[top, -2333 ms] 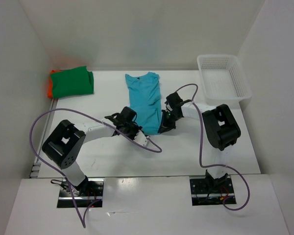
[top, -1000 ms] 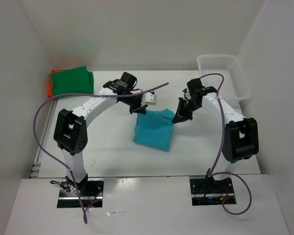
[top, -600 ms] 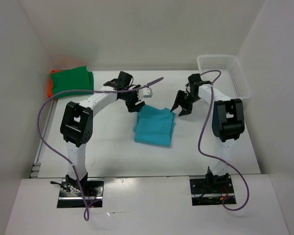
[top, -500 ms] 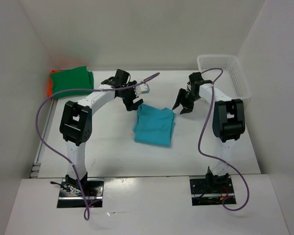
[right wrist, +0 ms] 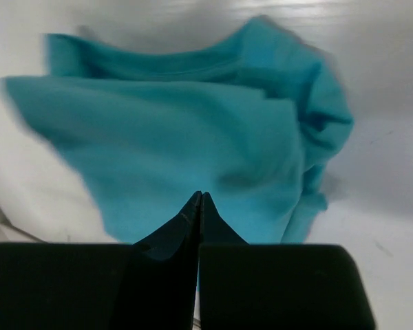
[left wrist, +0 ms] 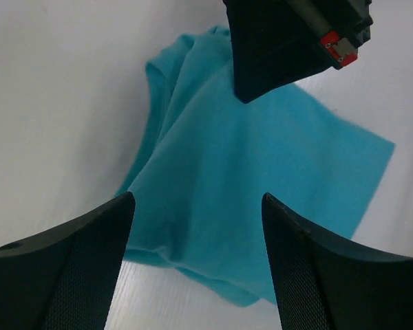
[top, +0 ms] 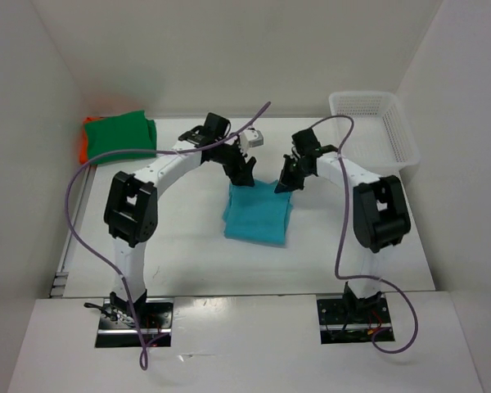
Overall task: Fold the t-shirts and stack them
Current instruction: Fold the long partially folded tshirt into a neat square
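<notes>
The turquoise t-shirt (top: 258, 214) lies folded in the middle of the table, its far edge rumpled. My left gripper (top: 247, 170) hovers open over the shirt's far left corner; in the left wrist view the turquoise t-shirt (left wrist: 248, 192) fills the space under the open left gripper (left wrist: 196, 206), nothing pinched. My right gripper (top: 284, 183) is shut at the far right corner; in the right wrist view the right gripper (right wrist: 199, 198) points at the turquoise t-shirt (right wrist: 186, 130) with nothing between its jaws. A folded green t-shirt (top: 121, 137) lies on the orange t-shirt (top: 83, 150) at the far left.
A white mesh basket (top: 336, 123) stands at the far right corner. White walls enclose the table (top: 172, 229) on the left, back and right. Purple cables loop from both arms. The right gripper's body (left wrist: 296, 41) shows at the top of the left wrist view.
Both grippers let go of the turquoise shirt, which now lies folded in half. The right gripper opened and shut again; both then moved in over the shirt's far edge.
</notes>
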`<state>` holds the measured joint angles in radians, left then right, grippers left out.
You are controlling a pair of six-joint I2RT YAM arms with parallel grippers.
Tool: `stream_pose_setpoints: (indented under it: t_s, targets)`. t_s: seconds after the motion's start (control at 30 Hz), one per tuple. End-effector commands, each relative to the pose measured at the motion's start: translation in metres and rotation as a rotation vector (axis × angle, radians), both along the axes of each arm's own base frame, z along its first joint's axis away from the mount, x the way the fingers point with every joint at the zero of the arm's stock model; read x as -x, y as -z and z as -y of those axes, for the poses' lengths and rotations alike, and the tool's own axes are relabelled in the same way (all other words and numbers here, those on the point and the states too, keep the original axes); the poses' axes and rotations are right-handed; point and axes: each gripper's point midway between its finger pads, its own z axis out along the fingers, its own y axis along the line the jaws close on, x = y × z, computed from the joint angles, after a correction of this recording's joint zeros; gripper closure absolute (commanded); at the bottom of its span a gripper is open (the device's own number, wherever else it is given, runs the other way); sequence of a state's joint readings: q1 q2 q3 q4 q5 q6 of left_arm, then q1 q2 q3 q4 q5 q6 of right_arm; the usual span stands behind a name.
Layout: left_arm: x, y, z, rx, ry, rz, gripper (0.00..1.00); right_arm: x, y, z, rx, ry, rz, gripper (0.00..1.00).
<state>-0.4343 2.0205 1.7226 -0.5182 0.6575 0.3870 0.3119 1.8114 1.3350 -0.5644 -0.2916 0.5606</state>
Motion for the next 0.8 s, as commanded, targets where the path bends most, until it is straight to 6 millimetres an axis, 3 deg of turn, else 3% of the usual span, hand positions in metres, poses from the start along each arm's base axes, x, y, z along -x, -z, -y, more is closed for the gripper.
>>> stream_pose_setpoints:
  t_s: [0.0, 0.03, 0.13, 0.17, 0.27, 0.37, 0.43, 0.5, 0.53, 0.6, 0.63, 0.7, 0.77]
  targets:
    - [-0.01, 0.039, 0.003, 0.042, -0.07, -0.161, 0.19, -0.014, 0.035, 0.0, 0.006, 0.022, -0.043, 1.0]
    - [-0.019, 0.051, -0.006, 0.023, -0.108, -0.178, 0.21, -0.018, 0.044, 0.001, 0.024, 0.029, -0.055, 1.0]
    - [-0.041, 0.062, -0.026, 0.001, -0.204, -0.157, 0.24, -0.026, 0.056, 0.011, 0.067, 0.052, -0.044, 1.0]
    - [-0.045, 0.075, -0.039, -0.014, -0.241, -0.176, 0.24, -0.026, 0.063, 0.016, 0.075, 0.053, -0.056, 1.0]
    - [-0.049, 0.085, -0.057, -0.033, -0.286, -0.186, 0.24, -0.026, 0.07, 0.018, 0.091, 0.048, -0.065, 1.0]
    - [-0.05, 0.088, -0.062, -0.032, -0.295, -0.187, 0.24, -0.027, 0.066, 0.017, 0.088, 0.048, -0.055, 1.0]
    - [-0.049, 0.086, -0.062, -0.034, -0.288, -0.177, 0.24, -0.034, 0.051, 0.013, 0.068, 0.035, -0.017, 1.0]
    - [-0.041, 0.073, -0.063, -0.028, -0.273, -0.181, 0.2, -0.042, 0.018, 0.008, 0.036, 0.017, 0.049, 0.84]
    - [-0.042, 0.042, -0.06, 0.003, -0.263, -0.134, 0.17, -0.044, 0.004, 0.008, 0.033, 0.009, 0.08, 0.73]
    - [-0.035, 0.015, -0.062, 0.015, -0.273, -0.131, 0.0, -0.042, -0.034, 0.008, 0.013, 0.011, 0.146, 0.56]
    - [-0.033, 0.004, -0.067, 0.002, -0.306, -0.131, 0.0, -0.039, -0.044, 0.012, 0.02, 0.019, 0.161, 0.48]
    - [-0.004, 0.022, -0.074, -0.048, -0.337, -0.288, 0.0, -0.031, -0.068, 0.02, 0.032, 0.048, 0.206, 0.46]
    - [0.03, 0.044, -0.072, -0.05, -0.305, -0.449, 0.0, -0.019, -0.068, 0.023, 0.03, 0.056, 0.192, 0.44]
